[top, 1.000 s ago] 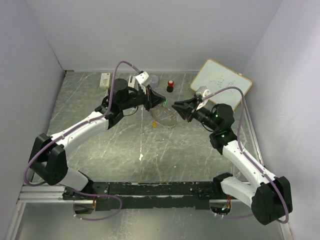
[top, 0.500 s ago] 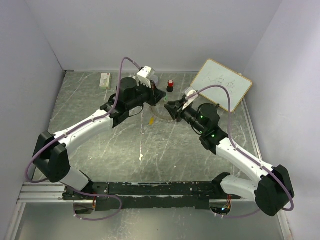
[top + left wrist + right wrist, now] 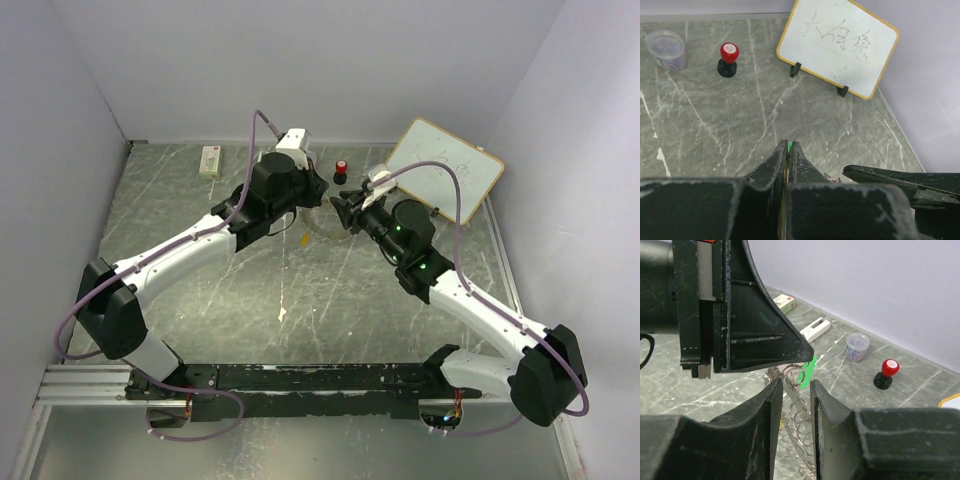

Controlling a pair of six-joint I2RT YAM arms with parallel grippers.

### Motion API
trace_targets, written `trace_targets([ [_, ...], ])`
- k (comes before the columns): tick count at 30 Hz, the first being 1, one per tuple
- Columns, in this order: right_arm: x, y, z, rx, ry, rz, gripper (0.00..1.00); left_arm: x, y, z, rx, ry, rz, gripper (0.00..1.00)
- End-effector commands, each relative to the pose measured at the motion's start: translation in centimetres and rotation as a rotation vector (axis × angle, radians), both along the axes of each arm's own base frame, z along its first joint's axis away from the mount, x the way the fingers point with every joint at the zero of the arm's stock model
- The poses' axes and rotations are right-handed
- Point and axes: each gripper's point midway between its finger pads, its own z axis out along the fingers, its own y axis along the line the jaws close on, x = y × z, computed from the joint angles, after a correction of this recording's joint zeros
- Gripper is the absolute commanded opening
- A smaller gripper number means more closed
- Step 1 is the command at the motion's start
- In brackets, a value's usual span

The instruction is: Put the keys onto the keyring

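My left gripper (image 3: 322, 196) is shut on the green key (image 3: 789, 146), and only a sliver of the green head shows between its fingertips. In the right wrist view the green key (image 3: 807, 371) sticks out under the left gripper's tip. The keyring (image 3: 803, 410) hangs just below it as a string of silver loops. My right gripper (image 3: 796, 389) is open, its two fingers standing either side of the hanging keyring with a gap on each side. From above, both grippers meet tip to tip over the keyring (image 3: 320, 230), which is mostly hidden.
A whiteboard (image 3: 445, 170) stands at the back right. A red-capped black knob (image 3: 341, 170) and a clear cup of clips (image 3: 666, 49) sit near the back wall. A white box (image 3: 209, 160) lies at the back left.
Both arms have swung towards the back centre, and the grippers have closed in on each other. The keyring is still off the table. The right jaws have widened a little.
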Motion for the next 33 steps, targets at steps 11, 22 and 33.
trace_targets([
  [11, 1.0, 2.1, 0.2, -0.085, 0.019, 0.001, 0.29, 0.9, -0.1, 2.7, -0.029, 0.001, 0.095, 0.07],
  [22, 1.9, 2.6, -1.0, -0.122, 0.038, -0.025, 0.28, 0.9, -0.5, 2.8, -0.028, 0.000, 0.081, 0.07],
  [33, 2.5, 2.6, -1.3, -0.121, 0.037, -0.046, 0.23, 0.7, -0.6, 3.0, -0.025, -0.004, 0.066, 0.07],
])
